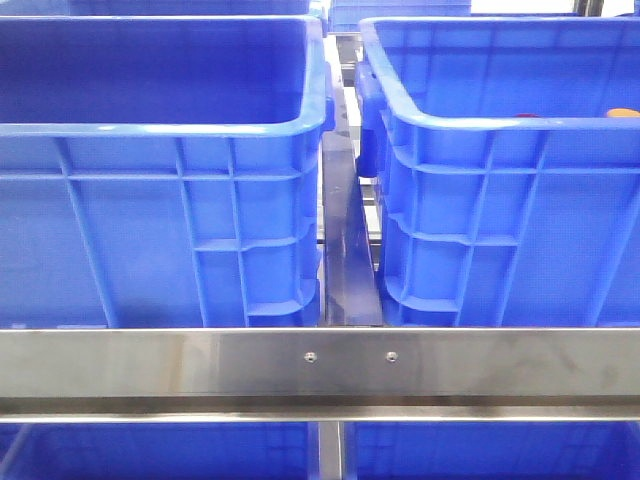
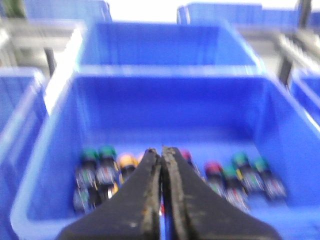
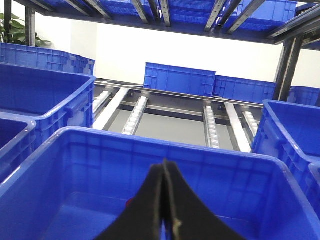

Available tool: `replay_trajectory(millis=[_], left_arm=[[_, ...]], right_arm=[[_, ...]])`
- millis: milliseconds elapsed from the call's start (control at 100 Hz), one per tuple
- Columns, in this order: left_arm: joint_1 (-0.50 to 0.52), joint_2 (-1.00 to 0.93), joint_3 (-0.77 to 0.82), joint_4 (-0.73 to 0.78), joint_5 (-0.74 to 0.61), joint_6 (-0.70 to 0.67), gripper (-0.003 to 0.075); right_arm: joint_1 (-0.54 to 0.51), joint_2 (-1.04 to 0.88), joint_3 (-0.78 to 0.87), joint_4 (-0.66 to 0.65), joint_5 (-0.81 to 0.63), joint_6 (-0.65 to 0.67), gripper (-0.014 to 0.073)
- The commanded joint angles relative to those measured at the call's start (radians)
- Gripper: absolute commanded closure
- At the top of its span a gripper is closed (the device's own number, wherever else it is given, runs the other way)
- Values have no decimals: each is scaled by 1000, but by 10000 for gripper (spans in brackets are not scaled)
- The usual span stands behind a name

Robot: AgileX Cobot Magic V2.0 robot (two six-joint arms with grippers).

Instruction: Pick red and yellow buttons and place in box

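Observation:
In the blurred left wrist view my left gripper [image 2: 161, 150] is shut above a blue crate [image 2: 55, 165] holding several buttons. Among them are a yellow button [image 2: 127, 161] and a red button [image 2: 212, 167], with green ones beside them. My right gripper [image 3: 165, 163] is shut over another blue crate [image 3: 75, 150], where a red sliver [image 3: 129, 202] shows beside one finger. In the front view a red sliver [image 1: 527, 115] and an orange-yellow sliver [image 1: 622, 113] peek over the right crate's rim [image 1: 470, 124]. Neither gripper shows there. The crates look alike, so I cannot tell which is the box.
A second large blue crate [image 1: 160, 130] stands left of a narrow gap [image 1: 348, 250]. A steel rail [image 1: 320, 360] runs across the front. Roller tracks [image 3: 137, 112] and more blue crates [image 3: 180, 77] lie beyond, with shelf beams [image 3: 165, 12] overhead.

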Motion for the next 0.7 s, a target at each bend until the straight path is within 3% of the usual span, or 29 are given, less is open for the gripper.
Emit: replay_trajectory(millis=[0,190,540,690], left_arm=[[3,-19,48,32,-196,-3,739],[-1,-108,219,197,-290,-87,739],[-1,-339,501,226,-384,-87,739],[-1,-343,578,283,-449,-138,739]], right_arm=[[-4,1,-27,96,31,-2,709],[-4,1,-27,96,30,-2,709],[-4,1,-27,96,30,-2,709],[-4,2,-27,96,30,-2,709]])
